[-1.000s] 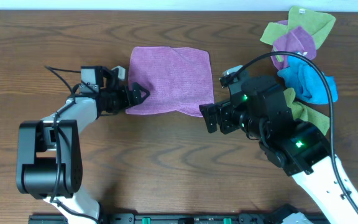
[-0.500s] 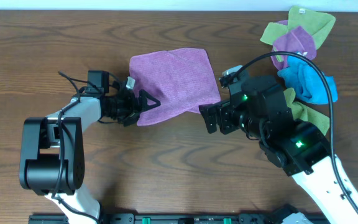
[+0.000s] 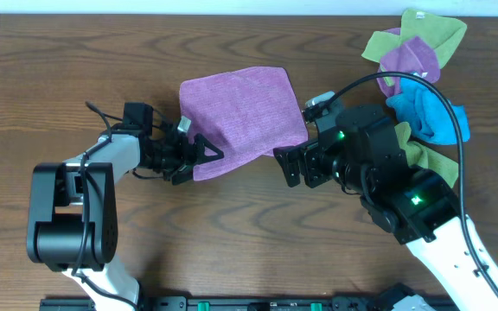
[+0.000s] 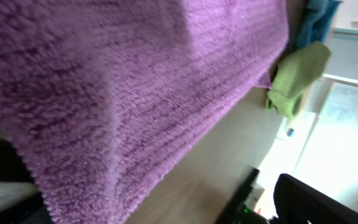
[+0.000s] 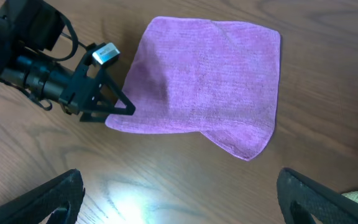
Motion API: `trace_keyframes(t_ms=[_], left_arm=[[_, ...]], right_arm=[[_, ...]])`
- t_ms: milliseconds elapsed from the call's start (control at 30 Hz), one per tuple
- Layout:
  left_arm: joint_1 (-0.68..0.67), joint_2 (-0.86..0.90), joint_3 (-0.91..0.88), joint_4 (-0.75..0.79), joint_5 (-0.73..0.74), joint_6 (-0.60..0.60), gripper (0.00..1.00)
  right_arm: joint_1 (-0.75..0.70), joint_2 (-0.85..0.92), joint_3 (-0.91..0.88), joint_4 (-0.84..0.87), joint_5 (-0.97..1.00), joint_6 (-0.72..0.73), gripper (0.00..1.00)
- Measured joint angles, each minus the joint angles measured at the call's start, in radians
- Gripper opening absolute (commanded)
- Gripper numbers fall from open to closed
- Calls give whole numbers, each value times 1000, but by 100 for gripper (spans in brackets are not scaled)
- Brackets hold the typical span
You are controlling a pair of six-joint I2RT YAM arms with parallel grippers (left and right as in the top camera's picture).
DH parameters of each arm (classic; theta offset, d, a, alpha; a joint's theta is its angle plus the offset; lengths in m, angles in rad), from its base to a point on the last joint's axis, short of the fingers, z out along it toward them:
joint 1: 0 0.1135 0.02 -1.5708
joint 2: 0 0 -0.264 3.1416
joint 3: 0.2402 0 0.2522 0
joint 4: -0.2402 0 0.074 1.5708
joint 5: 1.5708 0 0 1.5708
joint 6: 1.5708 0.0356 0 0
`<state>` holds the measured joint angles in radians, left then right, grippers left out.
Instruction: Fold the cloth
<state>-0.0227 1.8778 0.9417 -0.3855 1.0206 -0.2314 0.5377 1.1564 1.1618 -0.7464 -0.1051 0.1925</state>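
The left pincer [image 3: 204, 154] is open and touches the cloth [image 3: 242, 117] at its 8 o'clock corner. The right pincer [image 3: 285, 166] is open at 4 o'clock.

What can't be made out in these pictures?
Left wrist view: the large purple microfibre cloth, seen close up, fills the left and upper part of the frame and hides the fingertips of the left claw.
Right wrist view: the fingers of the right claw are blurred and cut off by the bottom edge.
Overhead: the right arm and its cable cover part of the bunched green, purple and blue cloths.
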Motion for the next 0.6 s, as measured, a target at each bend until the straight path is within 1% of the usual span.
trace_keyframes(t_ms=[133,200,267,333,367,567,600], left_arm=[[0,1,8,-5,137,0,90],[0,6,42,-9,205,0,89],[0,8,94,-8,243,0,85],[0,8,147,-6,247,0,84],[0,8,166,-14,216,1,84],[0,10,177,-181,-180,0,85],[0,10,177,-191,-219,1,85]], right_arm=[[0,0,0,2,-1,0,99],[0,0,0,2,-2,0,99],[0,1,0,2,-5,0,99],[0,2,0,2,-16,0,99],[0,2,0,2,-18,0,99],[0,3,0,3,-34,0,99],[0,4,0,4,-34,0,99]])
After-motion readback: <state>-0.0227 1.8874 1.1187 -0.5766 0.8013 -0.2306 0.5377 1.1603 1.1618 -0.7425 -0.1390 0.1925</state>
